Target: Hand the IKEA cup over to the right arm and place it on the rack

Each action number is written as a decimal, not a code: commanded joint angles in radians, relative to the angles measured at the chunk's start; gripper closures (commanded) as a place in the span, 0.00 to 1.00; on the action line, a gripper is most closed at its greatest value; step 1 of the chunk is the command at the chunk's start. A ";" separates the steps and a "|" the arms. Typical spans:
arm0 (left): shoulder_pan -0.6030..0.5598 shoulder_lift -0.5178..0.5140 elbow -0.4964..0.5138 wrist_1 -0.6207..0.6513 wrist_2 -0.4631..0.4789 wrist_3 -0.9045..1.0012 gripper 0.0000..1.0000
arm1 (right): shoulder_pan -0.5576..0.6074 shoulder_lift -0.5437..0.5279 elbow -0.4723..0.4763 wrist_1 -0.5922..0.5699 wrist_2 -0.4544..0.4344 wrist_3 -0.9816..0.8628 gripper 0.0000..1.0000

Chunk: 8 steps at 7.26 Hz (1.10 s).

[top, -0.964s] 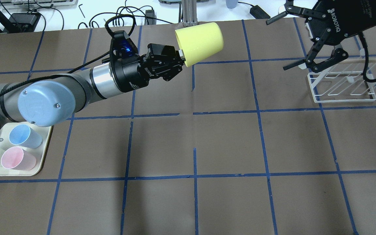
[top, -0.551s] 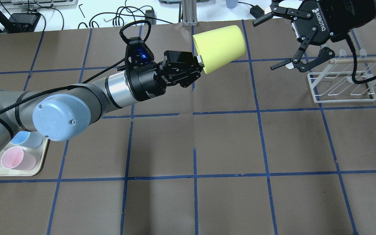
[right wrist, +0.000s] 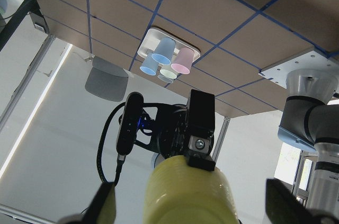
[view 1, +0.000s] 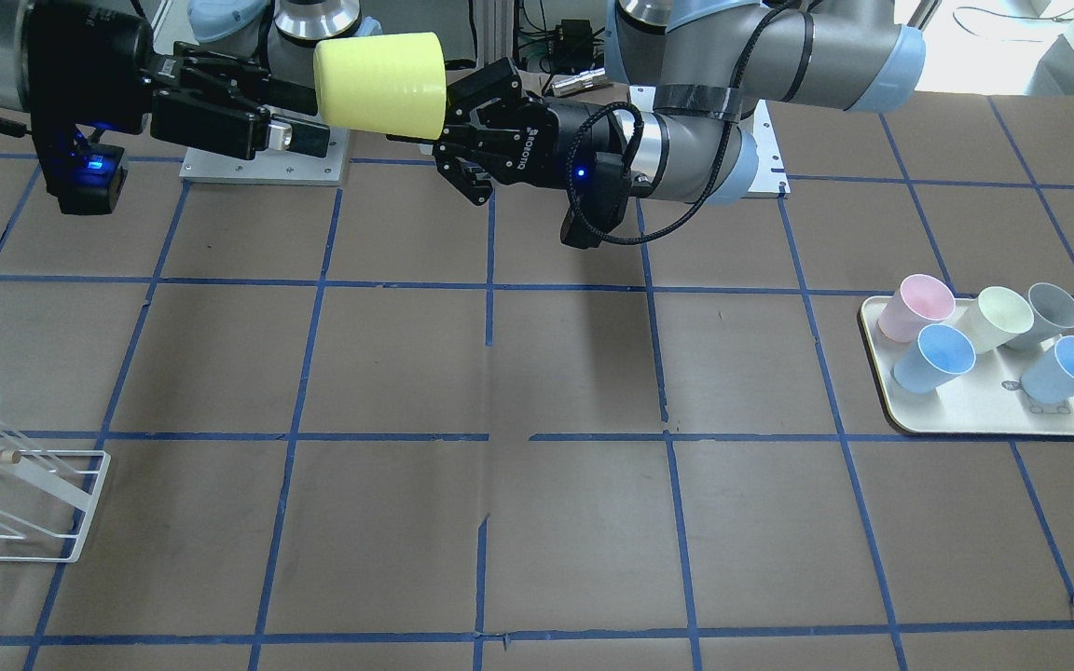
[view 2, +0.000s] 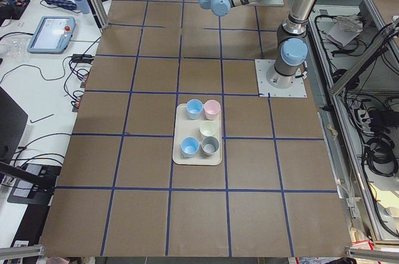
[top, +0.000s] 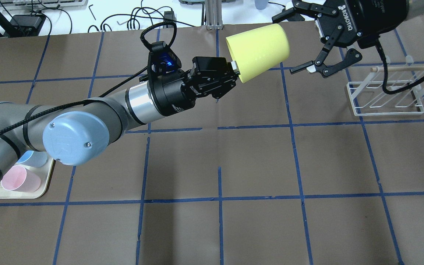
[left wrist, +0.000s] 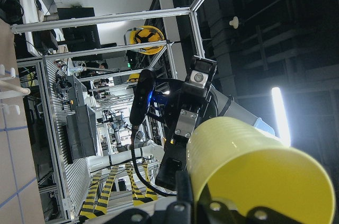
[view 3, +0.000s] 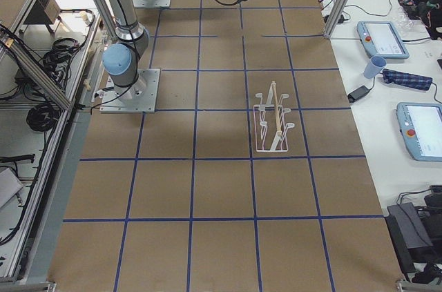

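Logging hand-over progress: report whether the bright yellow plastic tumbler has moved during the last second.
Yes. The bright yellow plastic tumbler moved rightward in the overhead view, closer to the fixed white wire rack.

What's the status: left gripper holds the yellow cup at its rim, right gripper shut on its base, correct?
Not shut: right gripper is open, fingers spread beside the base of the IKEA cup, per the overhead view. The left gripper does hold the rim.

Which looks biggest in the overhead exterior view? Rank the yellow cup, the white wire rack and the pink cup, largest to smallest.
1. white wire rack: widest spread.
2. yellow cup: held off the table, nearer the camera, so its size is probably flattered.
3. pink cup: clearly smallest.
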 commanded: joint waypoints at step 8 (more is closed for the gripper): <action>-0.001 0.002 0.001 0.000 0.004 -0.007 1.00 | 0.036 -0.006 -0.004 -0.001 0.021 0.019 0.00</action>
